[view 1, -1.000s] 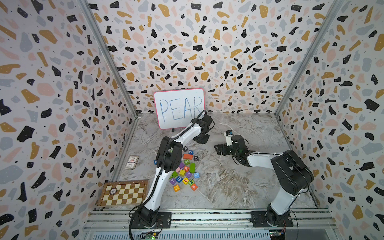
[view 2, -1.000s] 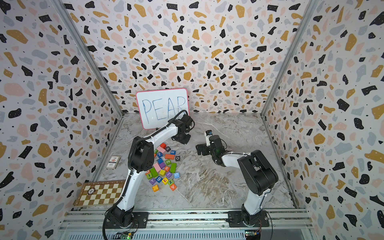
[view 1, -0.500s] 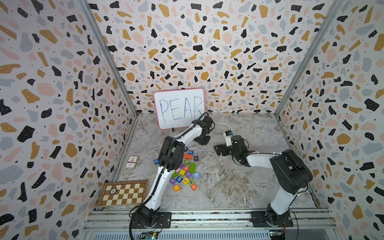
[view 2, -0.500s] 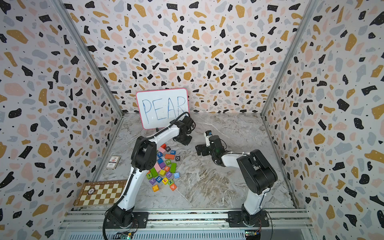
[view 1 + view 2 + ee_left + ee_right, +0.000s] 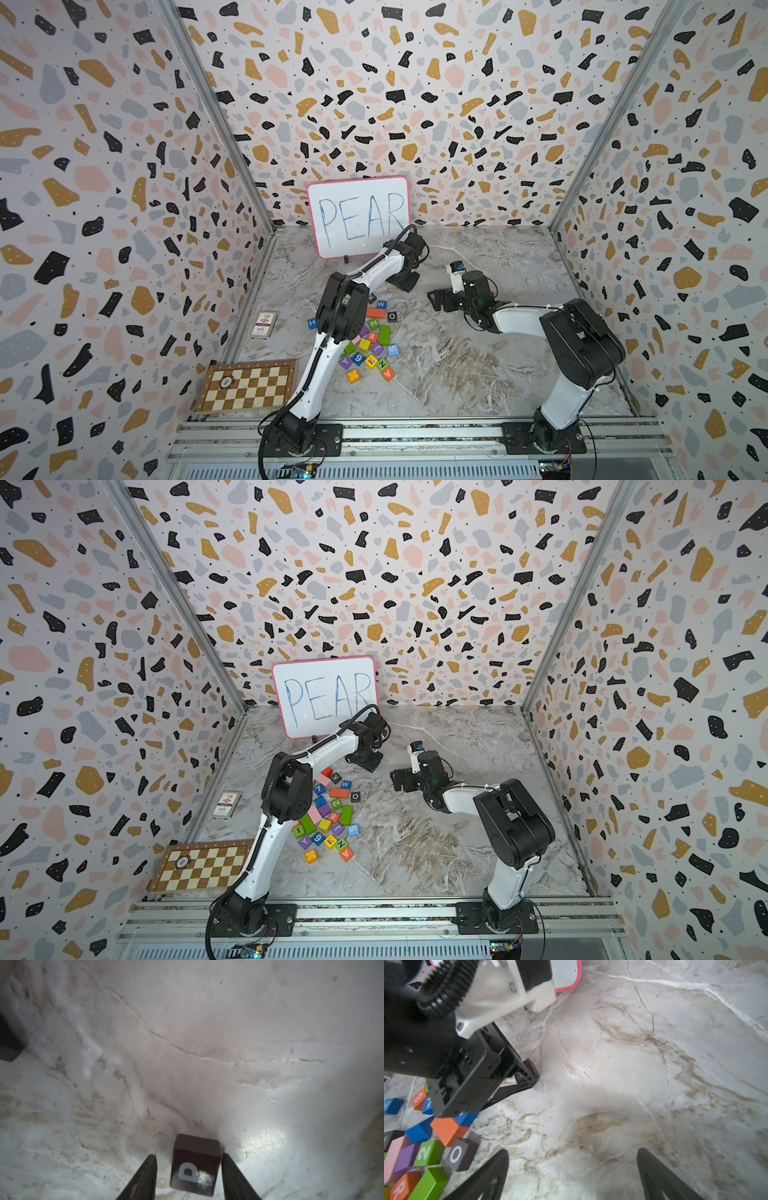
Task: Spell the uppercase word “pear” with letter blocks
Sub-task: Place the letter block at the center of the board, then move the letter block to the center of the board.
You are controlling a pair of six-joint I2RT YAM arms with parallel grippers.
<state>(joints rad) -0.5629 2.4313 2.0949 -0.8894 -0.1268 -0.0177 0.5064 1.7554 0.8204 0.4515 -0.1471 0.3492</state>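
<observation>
Along the left edge of the marble tabletop [image 5: 478, 374] you have a chessboard [image 5: 247, 386] by the front rail and a card deck [image 5: 263, 324] just behind it.

Right of those lies the pile of coloured blocks [image 5: 365, 345], partly hidden by your left arm's elbow. Three of your letters sit in it:
- The R cube [image 5: 373, 336], orange-red with a white letter, is near the middle.
- The E cube [image 5: 371, 362], yellow with a red letter, is nearer the front.
- The A cube [image 5: 387, 374], orange, is at the front right corner, near the E cube.

Behind the pile, a whiteboard [image 5: 359, 216] reading PEAR leans on the back wall.

In front of the board's lower right corner, your left gripper [image 5: 405, 282] points down at the table, well apart from the pile. The left wrist view shows the P cube [image 5: 195, 1165], dark with a white letter, resting on the marble between the fingers. The jaws are narrowly parted. One finger [image 5: 145, 1176] stands clear of the cube with marble showing in the gap. The other is against it or just beside it, and you cannot tell which. In both top views the gripper hides the cube.

Further right, your right gripper [image 5: 438, 300] hangs low over bare marble, near the left gripper but apart from it. Its jaws stand wide with nothing between them.
</observation>
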